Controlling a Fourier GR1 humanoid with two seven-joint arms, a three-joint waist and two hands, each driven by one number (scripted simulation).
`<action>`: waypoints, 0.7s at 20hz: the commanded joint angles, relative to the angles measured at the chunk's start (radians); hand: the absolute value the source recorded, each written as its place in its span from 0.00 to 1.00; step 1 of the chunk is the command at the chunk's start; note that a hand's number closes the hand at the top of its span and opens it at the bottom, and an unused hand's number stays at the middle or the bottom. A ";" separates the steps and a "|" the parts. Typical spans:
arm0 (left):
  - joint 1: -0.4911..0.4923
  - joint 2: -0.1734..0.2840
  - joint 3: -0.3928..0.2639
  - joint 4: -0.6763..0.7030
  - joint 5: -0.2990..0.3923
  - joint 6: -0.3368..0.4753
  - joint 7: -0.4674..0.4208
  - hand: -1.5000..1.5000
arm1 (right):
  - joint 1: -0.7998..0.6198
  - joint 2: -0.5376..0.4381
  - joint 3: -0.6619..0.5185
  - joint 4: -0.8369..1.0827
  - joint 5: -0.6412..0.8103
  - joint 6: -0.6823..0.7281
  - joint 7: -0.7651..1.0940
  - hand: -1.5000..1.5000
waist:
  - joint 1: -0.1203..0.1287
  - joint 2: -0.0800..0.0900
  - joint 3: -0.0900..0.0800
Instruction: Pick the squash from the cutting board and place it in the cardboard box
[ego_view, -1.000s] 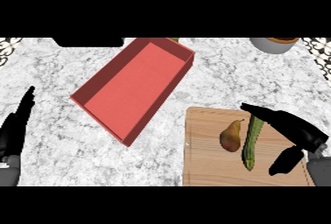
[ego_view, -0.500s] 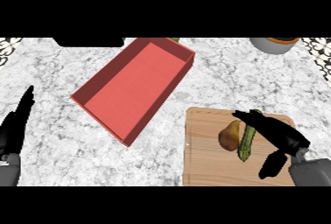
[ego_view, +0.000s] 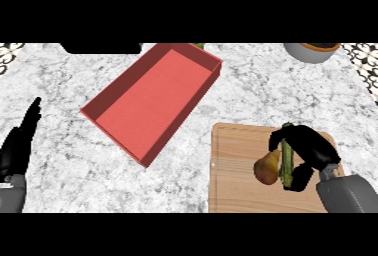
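A tan pear lies on the wooden cutting board (ego_view: 236, 190) at the lower right, with a long green squash (ego_view: 286, 152) against its right side. My right hand (ego_view: 314, 150) covers the squash from the right. Its fingers curl over the squash's top end and its thumb (ego_view: 299, 178) sits to the right of its lower end. The squash rests on the board. The red open box (ego_view: 159, 97) lies tilted to the upper left of the board. My left hand (ego_view: 18, 147) stays open at the left edge, fingers up.
A grey bowl (ego_view: 314, 51) stands at the counter's back right. A dark object (ego_view: 100, 48) sits at the back left. Bare marble counter lies between the box and the board.
My right hand has moved left and down over the board onto the squash. Its fingers have curled in from straight to arched round the squash. The left hand has not moved.
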 joint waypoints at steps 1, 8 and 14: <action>-0.033 -0.038 -0.025 0.036 -0.039 0.025 0.013 0.50 | -0.066 0.041 0.000 0.152 0.085 -0.153 -0.049 1.00 | 0.005 0.011 0.011; 0.028 -0.012 0.011 0.006 -0.006 -0.022 -0.058 0.50 | -0.409 0.099 -0.054 0.392 0.128 -0.154 0.000 1.00 | 0.027 0.014 0.011; 0.084 -0.016 0.012 -0.089 0.000 -0.037 0.011 0.50 | -0.390 0.011 -0.094 0.165 0.148 -0.153 0.061 1.00 | 0.005 0.002 0.011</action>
